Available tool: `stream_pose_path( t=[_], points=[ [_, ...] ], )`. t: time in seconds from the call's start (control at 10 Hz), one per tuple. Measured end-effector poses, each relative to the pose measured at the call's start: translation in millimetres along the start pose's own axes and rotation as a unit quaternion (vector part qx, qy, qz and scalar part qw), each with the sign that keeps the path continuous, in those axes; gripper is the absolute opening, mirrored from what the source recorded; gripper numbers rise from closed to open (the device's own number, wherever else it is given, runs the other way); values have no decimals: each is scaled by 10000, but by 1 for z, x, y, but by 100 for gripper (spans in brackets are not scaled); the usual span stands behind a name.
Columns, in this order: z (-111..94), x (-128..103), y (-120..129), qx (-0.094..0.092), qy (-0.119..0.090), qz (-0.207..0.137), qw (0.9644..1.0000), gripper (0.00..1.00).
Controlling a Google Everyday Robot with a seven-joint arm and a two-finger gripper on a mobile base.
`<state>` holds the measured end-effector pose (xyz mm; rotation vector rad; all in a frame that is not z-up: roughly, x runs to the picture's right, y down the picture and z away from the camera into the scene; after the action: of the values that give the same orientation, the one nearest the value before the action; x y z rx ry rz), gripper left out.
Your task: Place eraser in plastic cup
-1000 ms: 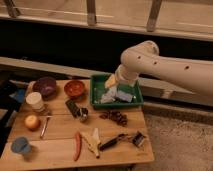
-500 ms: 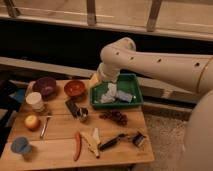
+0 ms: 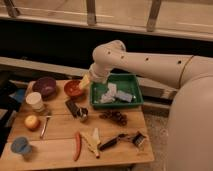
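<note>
The eraser (image 3: 73,107), a flat dark block, lies on the wooden table (image 3: 60,129) near its middle, with a small shiny metal cup (image 3: 83,116) touching its right end. The light-blue plastic cup (image 3: 20,145) stands upright at the table's front left corner. My gripper (image 3: 85,81) hangs at the end of the white arm (image 3: 145,64), above the gap between the orange bowl and the green tray, behind and above the eraser. It is far from the blue cup.
At the back stand a purple bowl (image 3: 46,86), an orange bowl (image 3: 73,89), a white cup (image 3: 34,100) and a green tray (image 3: 131,85) holding pale items. An orange fruit (image 3: 31,121), red chili (image 3: 77,146), banana peel (image 3: 92,140), dark cluster (image 3: 115,117) and black tool (image 3: 114,142) lie in front.
The arm has swung left, carrying the gripper from over the green tray to the tray's left edge by the orange bowl. The objects on the table have not moved.
</note>
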<state>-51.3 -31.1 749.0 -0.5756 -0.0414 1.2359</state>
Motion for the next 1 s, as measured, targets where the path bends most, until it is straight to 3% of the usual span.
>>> stream_pose_path(
  t=[0.5, 0.8, 1.0],
  points=[
    [4, -11, -2, 131, 59, -113, 9998, 80],
    [34, -31, 25, 72, 215, -442, 9988, 80],
    [64, -36, 42, -56, 433, -670, 9968, 80]
  ],
)
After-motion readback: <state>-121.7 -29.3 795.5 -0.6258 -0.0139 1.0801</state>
